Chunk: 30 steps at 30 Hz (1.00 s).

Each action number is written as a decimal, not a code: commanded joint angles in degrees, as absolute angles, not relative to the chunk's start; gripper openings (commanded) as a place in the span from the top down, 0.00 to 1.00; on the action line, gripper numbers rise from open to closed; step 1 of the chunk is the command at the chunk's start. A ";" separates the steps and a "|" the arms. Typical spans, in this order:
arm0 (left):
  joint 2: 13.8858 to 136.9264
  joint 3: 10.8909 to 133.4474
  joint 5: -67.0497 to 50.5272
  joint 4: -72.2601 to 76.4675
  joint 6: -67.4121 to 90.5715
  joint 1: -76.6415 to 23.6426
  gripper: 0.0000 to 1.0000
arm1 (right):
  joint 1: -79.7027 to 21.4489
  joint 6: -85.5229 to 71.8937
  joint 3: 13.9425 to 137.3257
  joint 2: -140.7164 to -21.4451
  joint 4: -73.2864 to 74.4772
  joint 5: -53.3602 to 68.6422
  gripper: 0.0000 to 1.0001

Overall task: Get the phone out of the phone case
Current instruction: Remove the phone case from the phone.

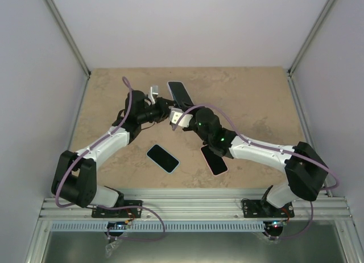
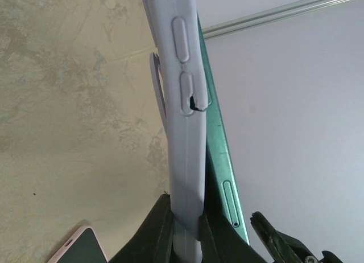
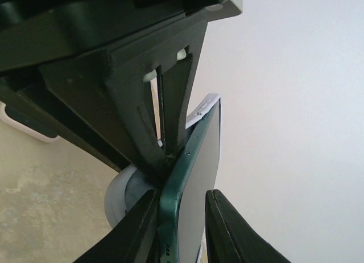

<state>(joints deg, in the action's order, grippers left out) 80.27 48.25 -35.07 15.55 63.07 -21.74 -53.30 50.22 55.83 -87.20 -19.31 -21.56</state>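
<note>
My left arm holds the phone and its case up over the far middle of the table. The lavender phone case (image 2: pixel 185 103), a ring on its back, stands edge-on with my left gripper (image 2: pixel 186 229) shut on its rim. The green phone (image 2: pixel 219 155) is peeled away from the case along one side. In the right wrist view my right gripper (image 3: pixel 182 217) is closing across the phone (image 3: pixel 202 155), one finger by its green edge and one by its screen. From above the phone (image 1: pixel 181 93) shows dark, with the left gripper (image 1: pixel 168 103) and right gripper (image 1: pixel 182 106) meeting beneath it.
Two other phones lie flat on the tan table (image 1: pixel 256 98): one in a light blue case (image 1: pixel 163 158) and one in a pinkish case (image 1: pixel 214 159). White walls close in the left, right and back sides.
</note>
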 commanded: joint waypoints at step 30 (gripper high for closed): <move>78.44 49.21 -34.28 15.27 57.18 -21.88 1.00 | -49.40 39.73 67.83 -86.61 -5.56 -21.91 0.99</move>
